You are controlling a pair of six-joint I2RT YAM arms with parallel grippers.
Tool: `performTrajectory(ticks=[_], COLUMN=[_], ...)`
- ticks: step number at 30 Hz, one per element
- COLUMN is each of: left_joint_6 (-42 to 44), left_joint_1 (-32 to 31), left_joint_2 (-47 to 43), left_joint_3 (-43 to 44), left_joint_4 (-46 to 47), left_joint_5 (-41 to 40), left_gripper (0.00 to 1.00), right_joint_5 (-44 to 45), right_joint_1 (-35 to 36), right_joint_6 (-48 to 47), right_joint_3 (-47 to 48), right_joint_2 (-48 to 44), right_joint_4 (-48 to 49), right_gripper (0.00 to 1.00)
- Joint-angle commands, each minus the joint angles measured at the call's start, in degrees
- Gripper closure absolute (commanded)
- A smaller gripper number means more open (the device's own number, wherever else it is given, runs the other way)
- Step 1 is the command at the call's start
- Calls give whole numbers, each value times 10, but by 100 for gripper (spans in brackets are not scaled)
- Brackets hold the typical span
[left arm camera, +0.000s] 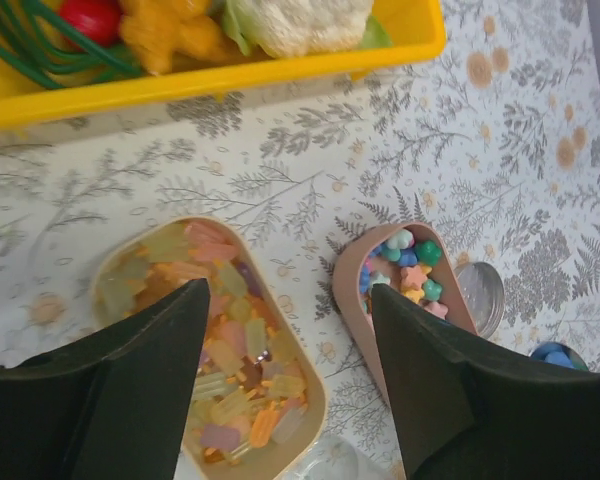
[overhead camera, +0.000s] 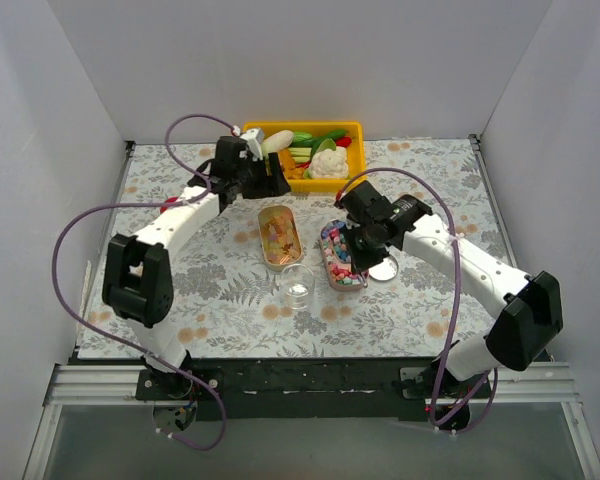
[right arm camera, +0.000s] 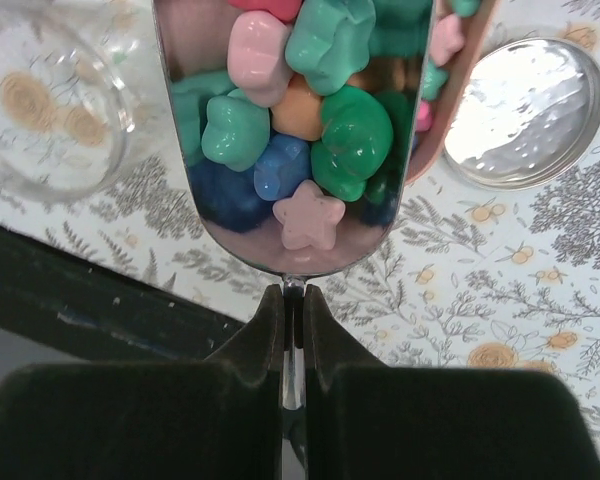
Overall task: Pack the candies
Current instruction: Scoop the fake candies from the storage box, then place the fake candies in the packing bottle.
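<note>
The left gripper (left arm camera: 288, 310) hangs with its fingers spread and nothing between them. It is above the table on the near side of the yellow bin (left arm camera: 230, 80), over the back end of the left tray. If it drops from here, a finger could catch the rim of the left tray (left arm camera: 195, 222) and flick the orange-tan candies (left arm camera: 235, 370) out.

Near and slightly right of that tray stands the glass jar (right arm camera: 40, 150). Nothing holds it, and it looks light, so a nudge from the scoop could slide it or tip it over.

The scoop (right arm camera: 292, 262) is loaded with pastel candies (right arm camera: 310, 120) and is held above the pink tray (left arm camera: 345, 280), where more pastel candies lie. The right gripper (right arm camera: 293, 320) has its fingers pressed together on the scoop's thin handle. That is the weakest point, because such a narrow pinch may let the loaded scoop twist. A quick swing toward the jar could also roll the top candies off onto the table. The bowl looks wide for the jar's mouth, so a fast pour would likely scatter some outside.

Farthest right, the metal lid (right arm camera: 525, 110) lies flat just beside the pink tray, where a drifting arm could knock it.
</note>
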Motion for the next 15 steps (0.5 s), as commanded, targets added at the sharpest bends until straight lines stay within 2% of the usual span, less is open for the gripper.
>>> performTrajectory(ticks=[1,9,15], left_joint_6=[3,-13,-17], left_joint_1=[12,12,12], left_joint_2=[-100,-166,-195], left_joint_3=[-38,-124,-178], left_joint_4=[-19,-24,-21], left_joint_5=[20,-11,-9], left_gripper=[31,25,25], right_joint_5=[-24,-49,-84], right_joint_1=[56,168,188], right_joint_6=[14,70,77], right_joint_3=[78,141,156], right_joint_2=[-5,23,46], right_joint_4=[-99,-152,-189], right_gripper=[99,99,99])
